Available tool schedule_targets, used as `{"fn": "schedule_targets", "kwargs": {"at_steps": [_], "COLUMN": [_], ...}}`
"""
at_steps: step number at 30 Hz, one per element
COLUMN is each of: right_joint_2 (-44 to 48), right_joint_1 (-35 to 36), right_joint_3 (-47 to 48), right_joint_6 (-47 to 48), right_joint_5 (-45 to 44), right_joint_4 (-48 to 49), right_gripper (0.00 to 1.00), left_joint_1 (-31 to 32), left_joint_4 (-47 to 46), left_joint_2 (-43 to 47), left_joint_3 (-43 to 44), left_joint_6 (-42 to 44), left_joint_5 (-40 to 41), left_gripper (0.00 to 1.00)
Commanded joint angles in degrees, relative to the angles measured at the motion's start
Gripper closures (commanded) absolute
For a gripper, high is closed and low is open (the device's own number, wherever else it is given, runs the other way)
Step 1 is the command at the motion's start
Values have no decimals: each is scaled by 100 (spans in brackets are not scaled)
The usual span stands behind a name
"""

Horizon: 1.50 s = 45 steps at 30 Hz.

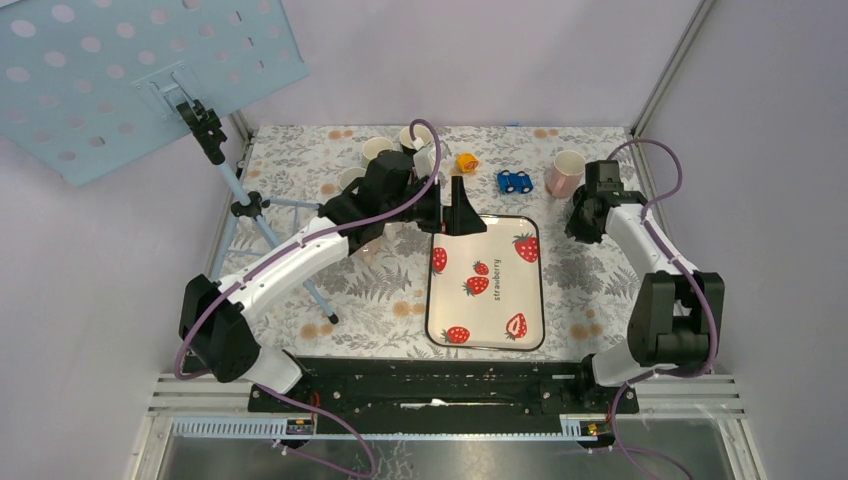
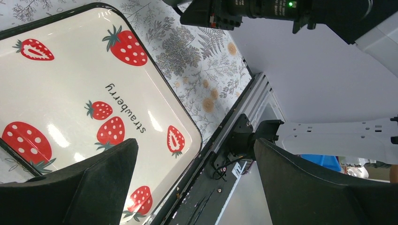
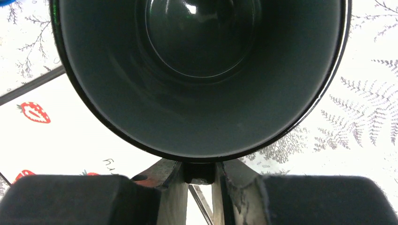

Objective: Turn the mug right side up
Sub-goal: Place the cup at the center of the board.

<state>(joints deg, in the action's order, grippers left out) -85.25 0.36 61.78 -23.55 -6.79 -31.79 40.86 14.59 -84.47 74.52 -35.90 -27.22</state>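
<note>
We look straight into the dark green glazed mug (image 3: 202,70): its mouth faces the right wrist and its axis runs away from the right fingers (image 3: 70,201), which are clamped on its handle beside the strawberry-printed white tray (image 3: 70,136). The left fingers (image 2: 70,192) stand apart, empty and farther off.

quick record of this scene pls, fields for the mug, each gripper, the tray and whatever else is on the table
mug: dark mug, mouth facing the right wrist camera, by the tray's right edge
right gripper: shut on the dark mug at its handle
left gripper: open, holding nothing, at the tray's far left corner
tray: strawberry tray, lying flat between the arms
other items: pink cup, blue toy car, white cups near the far edge
</note>
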Motion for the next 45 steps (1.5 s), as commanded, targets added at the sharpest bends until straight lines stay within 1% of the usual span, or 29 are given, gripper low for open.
{"fn": "schedule_targets", "kwargs": {"at_steps": [1, 5, 7, 11, 24, 38, 45], "right_joint_2": [-280, -538, -636, -800, -1090, -1428, -1420], "right_joint_1": [0, -1, -149, -174, -229, -229, -229], "right_joint_3": [509, 644, 662, 664, 613, 758, 816], "right_joint_6": [111, 129, 140, 157, 183, 205, 262], "right_joint_5": [-87, -317, -340, -396, -336, -271, -385], "right_joint_4": [533, 503, 514, 520, 639, 482, 358], "right_gripper": [100, 100, 100, 100, 100, 100, 100], "left_joint_1": [3, 8, 6, -4, 1, 0, -2], "left_joint_4": [-103, -59, -42, -36, -40, -33, -57], "left_joint_2": [207, 161, 159, 128, 112, 130, 98], "left_joint_3": [235, 293, 303, 322, 262, 229, 172], "left_joint_6": [116, 140, 155, 170, 170, 174, 184], "left_joint_5": [-95, -117, -123, -126, -117, -110, -122], "left_gripper": [1, 1, 1, 1, 1, 1, 1]}}
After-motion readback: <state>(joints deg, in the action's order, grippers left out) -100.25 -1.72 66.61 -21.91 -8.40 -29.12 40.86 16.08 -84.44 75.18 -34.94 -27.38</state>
